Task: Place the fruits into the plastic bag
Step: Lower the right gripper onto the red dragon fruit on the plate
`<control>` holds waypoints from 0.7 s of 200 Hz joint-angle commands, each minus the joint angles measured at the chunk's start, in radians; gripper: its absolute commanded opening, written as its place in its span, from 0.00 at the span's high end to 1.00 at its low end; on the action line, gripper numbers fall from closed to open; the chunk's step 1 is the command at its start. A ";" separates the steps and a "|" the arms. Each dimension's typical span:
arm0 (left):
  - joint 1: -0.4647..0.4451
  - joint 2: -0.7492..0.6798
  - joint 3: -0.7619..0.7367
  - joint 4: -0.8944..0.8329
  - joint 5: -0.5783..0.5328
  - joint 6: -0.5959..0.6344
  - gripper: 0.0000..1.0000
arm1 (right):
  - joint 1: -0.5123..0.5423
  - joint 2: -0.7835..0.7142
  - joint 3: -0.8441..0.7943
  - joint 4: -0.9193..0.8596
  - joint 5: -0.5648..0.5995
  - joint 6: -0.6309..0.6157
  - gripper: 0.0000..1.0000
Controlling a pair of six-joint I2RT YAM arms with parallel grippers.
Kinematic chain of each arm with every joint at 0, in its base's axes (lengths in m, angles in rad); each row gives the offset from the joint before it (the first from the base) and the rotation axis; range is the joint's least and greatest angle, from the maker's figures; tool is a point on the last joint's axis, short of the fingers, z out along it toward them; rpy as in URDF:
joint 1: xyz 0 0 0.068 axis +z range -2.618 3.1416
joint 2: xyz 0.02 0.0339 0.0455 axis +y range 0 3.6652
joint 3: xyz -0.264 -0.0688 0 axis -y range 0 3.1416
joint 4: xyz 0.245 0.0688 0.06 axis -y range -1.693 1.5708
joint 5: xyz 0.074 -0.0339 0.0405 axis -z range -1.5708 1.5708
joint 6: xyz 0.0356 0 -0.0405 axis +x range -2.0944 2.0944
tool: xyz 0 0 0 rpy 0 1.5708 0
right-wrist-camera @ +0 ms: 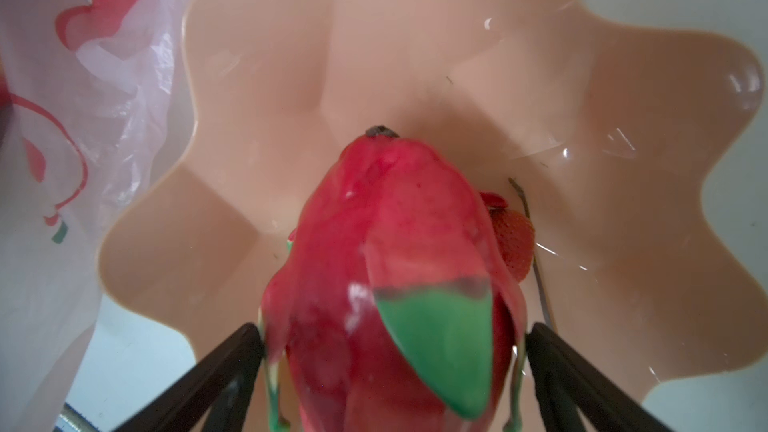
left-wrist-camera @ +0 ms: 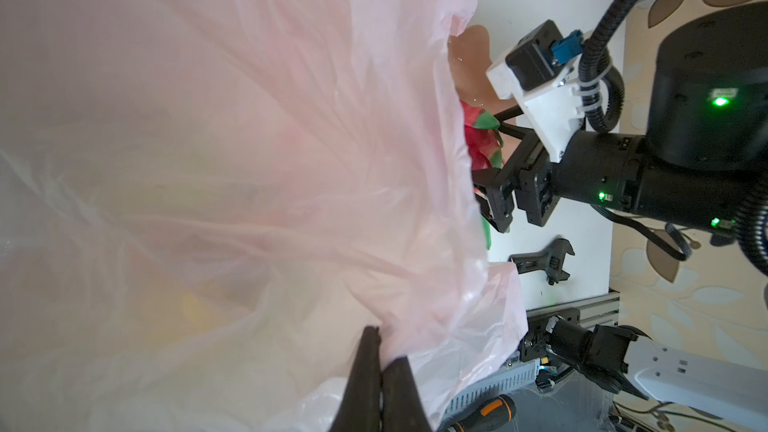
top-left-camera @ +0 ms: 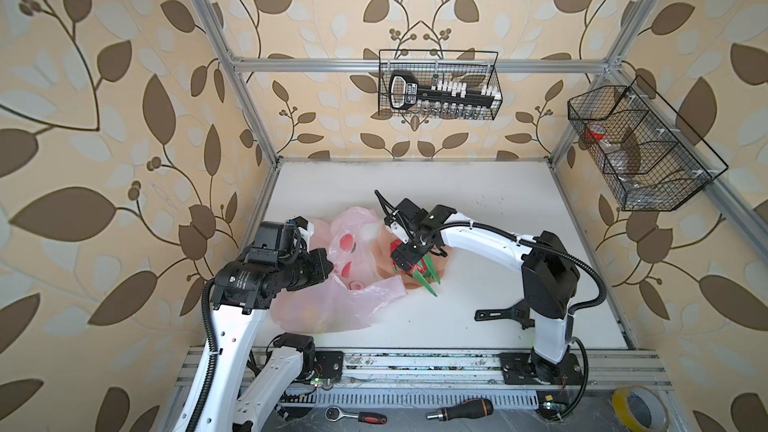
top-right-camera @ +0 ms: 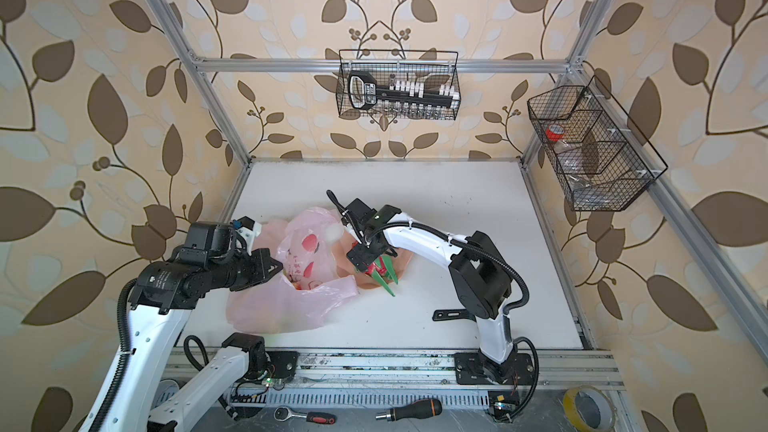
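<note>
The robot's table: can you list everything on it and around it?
plastic bag: one, pale pink, left side of the white table.
bowl: one, peach, beside the bag.
dragon fruit: one, red and green, in the bowl.
strawberry: one, red, in the bowl.
wrench: one, black, table's right side.
back basket: one, black wire, back rail.
side basket: one, black wire, right wall.
ratchet: one, silver and red, front ledge.
screwdriver: one, black and orange, front ledge.
tape roll: one, yellow, front ledge.
left gripper: one, black, shut on the bag's edge.
right gripper: one, black, open around the dragon fruit.
</note>
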 commanded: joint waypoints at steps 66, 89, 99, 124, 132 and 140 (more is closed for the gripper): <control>-0.008 0.013 0.032 -0.008 -0.010 0.013 1.00 | 0.013 0.086 0.052 -0.040 0.064 -0.052 0.00; -0.008 0.016 0.033 -0.007 -0.011 0.013 1.00 | 0.019 0.087 0.044 -0.040 0.096 -0.041 0.00; -0.008 0.017 0.034 -0.006 -0.012 0.015 1.00 | 0.022 0.077 0.034 -0.032 0.106 -0.038 0.00; -0.007 0.020 0.031 -0.001 -0.009 0.013 1.00 | 0.023 0.068 0.014 -0.012 0.116 -0.031 0.00; -0.008 0.021 0.029 0.001 -0.008 0.013 1.00 | 0.022 0.073 0.014 -0.012 0.112 -0.030 0.00; -0.008 0.022 0.029 0.001 -0.008 0.013 1.00 | 0.022 0.079 0.012 -0.011 0.108 -0.029 0.00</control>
